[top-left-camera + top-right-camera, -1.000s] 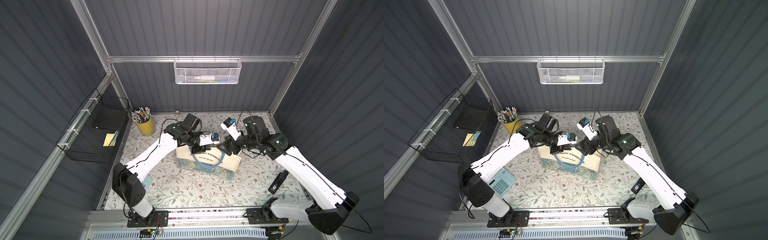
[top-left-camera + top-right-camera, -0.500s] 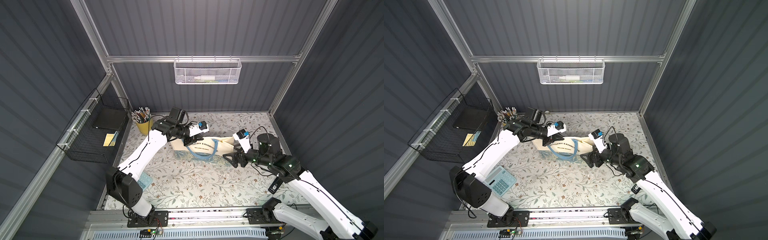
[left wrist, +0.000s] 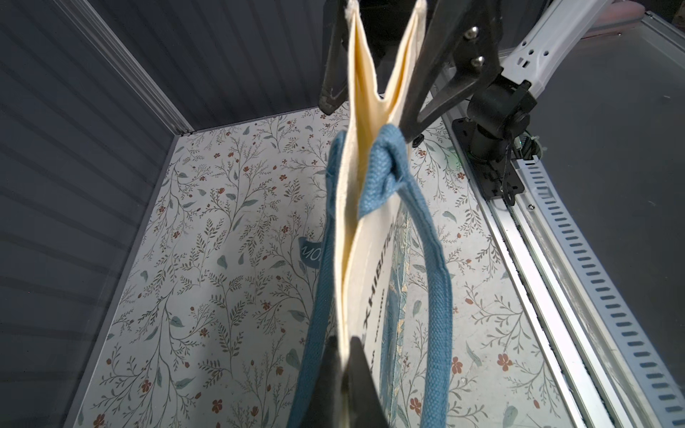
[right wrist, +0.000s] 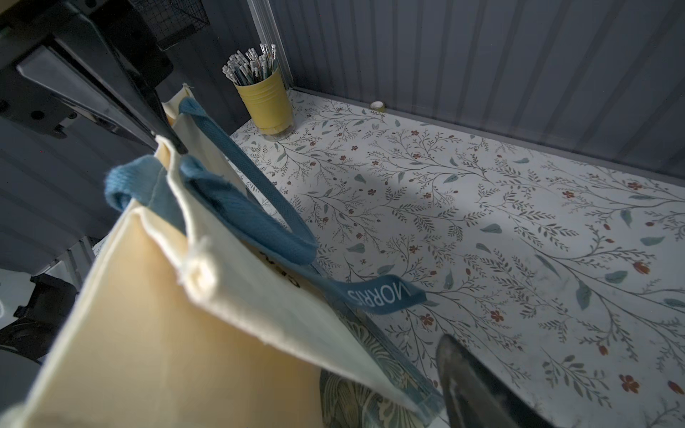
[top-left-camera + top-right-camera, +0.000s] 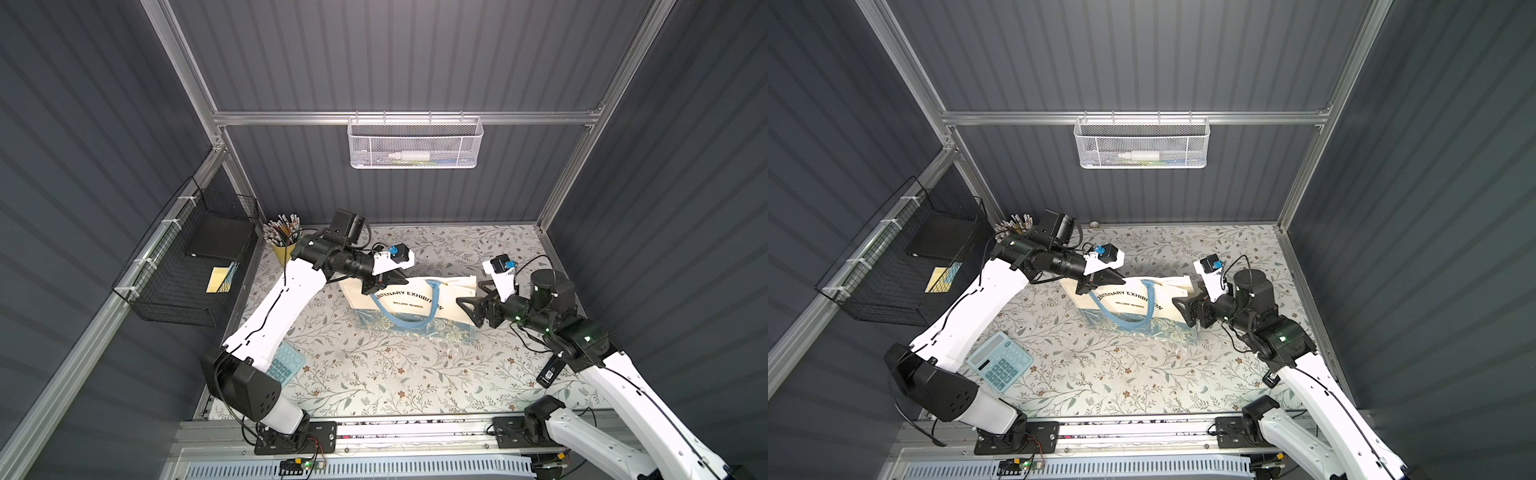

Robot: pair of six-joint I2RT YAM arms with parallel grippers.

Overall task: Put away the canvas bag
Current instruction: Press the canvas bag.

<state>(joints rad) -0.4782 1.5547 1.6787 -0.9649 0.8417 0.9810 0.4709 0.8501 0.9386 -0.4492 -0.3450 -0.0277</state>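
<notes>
Here the cream canvas bag with blue rope handles (image 5: 415, 297) hangs at the back middle of the floral table (image 5: 374, 374), its print partly hidden by the left gripper (image 5: 376, 286), which pinches the top edge near its middle. The right gripper (image 5: 467, 311) gapes astride 1 top corner. 1 second ago both grippers met mid-bag.

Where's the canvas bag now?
In a top view the canvas bag hangs mid-scene over the table, the middle of its top edge pinched by the left gripper, the open right gripper at one end.
</notes>
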